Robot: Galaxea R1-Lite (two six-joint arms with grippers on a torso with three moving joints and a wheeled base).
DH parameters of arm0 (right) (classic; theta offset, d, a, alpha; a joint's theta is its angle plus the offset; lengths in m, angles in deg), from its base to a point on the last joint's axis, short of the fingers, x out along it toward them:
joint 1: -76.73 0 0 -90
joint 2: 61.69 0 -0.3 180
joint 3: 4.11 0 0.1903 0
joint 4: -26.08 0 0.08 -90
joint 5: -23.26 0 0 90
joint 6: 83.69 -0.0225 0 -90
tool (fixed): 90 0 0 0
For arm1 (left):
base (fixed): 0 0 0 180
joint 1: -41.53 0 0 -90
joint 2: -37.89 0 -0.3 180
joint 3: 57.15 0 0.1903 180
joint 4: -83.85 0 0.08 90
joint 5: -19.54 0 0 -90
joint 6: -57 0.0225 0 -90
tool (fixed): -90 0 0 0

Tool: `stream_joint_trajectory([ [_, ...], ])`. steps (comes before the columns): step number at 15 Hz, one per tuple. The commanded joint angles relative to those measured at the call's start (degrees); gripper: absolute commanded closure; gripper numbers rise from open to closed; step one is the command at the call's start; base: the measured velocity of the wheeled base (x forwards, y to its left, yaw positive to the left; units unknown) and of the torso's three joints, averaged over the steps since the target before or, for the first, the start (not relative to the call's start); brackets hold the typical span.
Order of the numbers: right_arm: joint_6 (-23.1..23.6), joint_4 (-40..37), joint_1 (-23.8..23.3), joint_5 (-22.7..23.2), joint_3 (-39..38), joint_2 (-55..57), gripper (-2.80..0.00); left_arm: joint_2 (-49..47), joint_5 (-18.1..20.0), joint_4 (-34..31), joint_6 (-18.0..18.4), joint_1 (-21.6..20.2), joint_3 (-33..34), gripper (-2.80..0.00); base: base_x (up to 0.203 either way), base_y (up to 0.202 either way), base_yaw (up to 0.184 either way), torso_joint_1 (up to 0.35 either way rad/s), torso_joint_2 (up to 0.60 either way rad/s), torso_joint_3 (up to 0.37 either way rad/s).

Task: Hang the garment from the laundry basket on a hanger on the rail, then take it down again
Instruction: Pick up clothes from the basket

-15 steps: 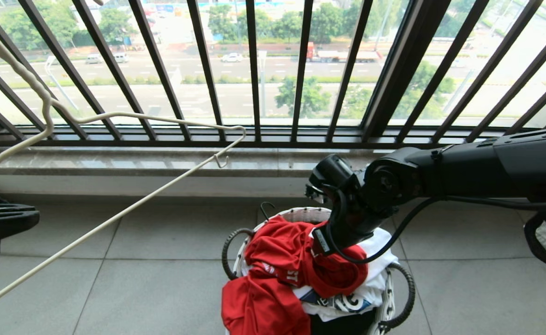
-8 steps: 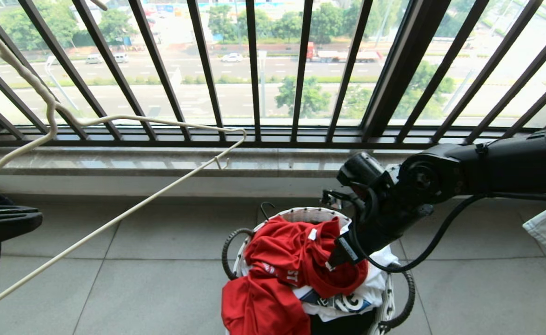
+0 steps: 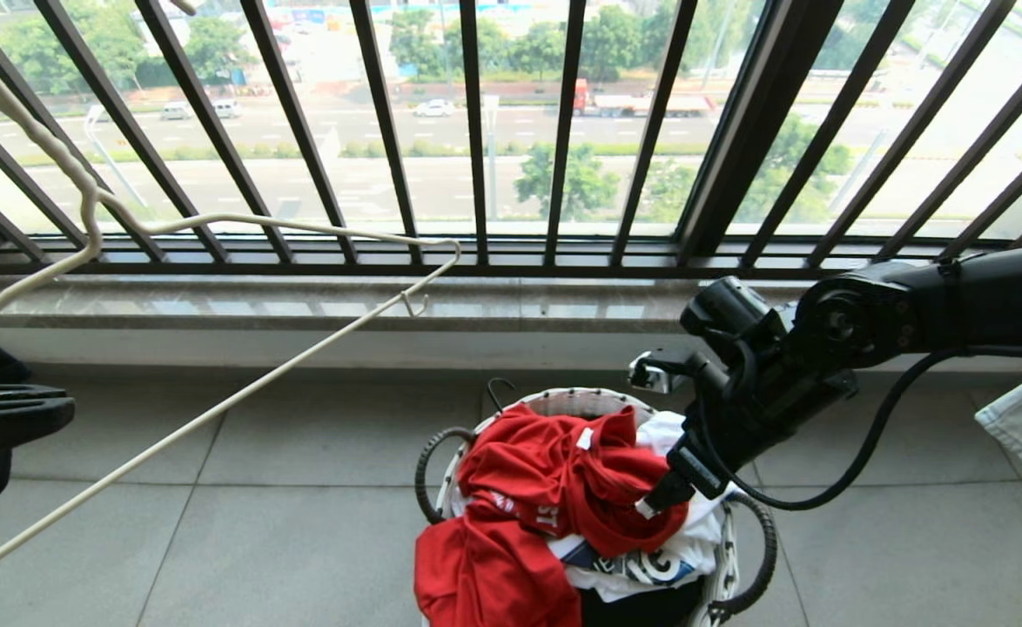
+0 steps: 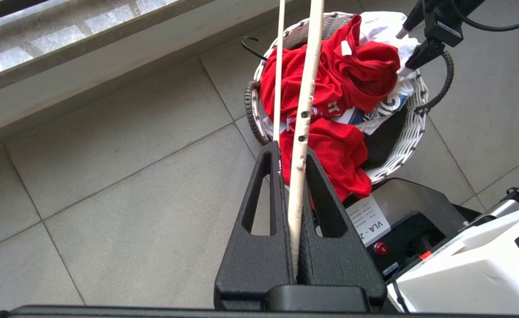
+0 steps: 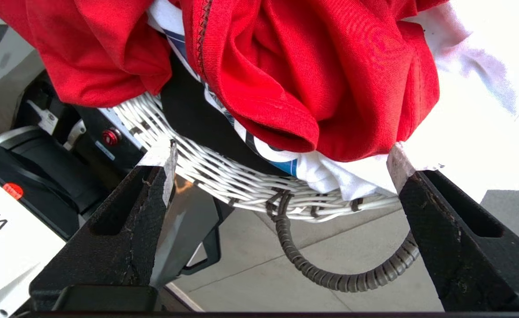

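1. The garment (image 3: pixel 554 496), a red T-shirt, lies heaped in the laundry basket (image 3: pixel 581 402), one fold spilling over the rim on the robot's side, on top of a white printed piece (image 3: pixel 650 557). It lies just below and ahead of the right gripper (image 5: pixel 281 161), whose fingertips (image 5: pixel 166 154) flank a rolled red fold without touching it.

2. Change: over the last second the right arm has swung away from the middle of the basket toward its right edge, and its jaws have spread from part open to fully wide. The shirt's folds look the same as before, so nothing has been lifted. My reading is that the arm is lining up for a first pinch, and the hanging step has not begun.

3. The left gripper (image 4: pixel 292 176), well off to the left of the basket, is pressed together on the hanger (image 3: pixel 215 235), pinching its cream stem; it has not moved. The hanger's far shoulder reaches out toward the window railing (image 3: pixel 476 131).

4. Hidden: the rail appears in no view. The hanger's hook runs out of the head view at the top left. The shirt's neckline and lettering are mostly buried in folds. What the dark piece (image 4: pixel 385 137) under the shirt is, I cannot tell.
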Motion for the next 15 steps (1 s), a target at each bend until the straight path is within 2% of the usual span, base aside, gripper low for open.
stream_joint_trajectory([
  [1,1.74,3.48,-1.2,0.56,-1.62,1.94,-2.8,-0.11,-0.05,-0.18,-0.03,0.0,-0.01,0.0,0.0,0.0,0.0,0.0,0.0,0.0],
  [6,4.85,16.24,-1.19,0.58,-8.6,3.18,-2.8,-0.67,-0.13,-0.18,0.01,0.0,0.17,0.0,0.0,0.0,0.0,0.0,0.0,0.0],
  [13,6.07,20.97,-1.23,0.58,-9.33,6.0,-2.8,-0.99,-0.13,-0.18,-0.03,0.0,0.25,0.0,0.0,0.0,0.0,0.0,0.0,0.0],
  [14,6.05,21.0,-1.23,0.58,-9.27,6.29,0.0,-0.99,-0.13,-0.18,-0.03,0.0,0.25,0.0,0.0,0.0,0.0,0.0,0.0,0.0],
  [15,6.0,21.0,-1.23,0.58,-9.16,6.39,0.0,-0.99,-0.13,-0.18,-0.03,0.0,0.25,0.0,0.0,0.0,0.0,0.0,0.0,0.0],
])
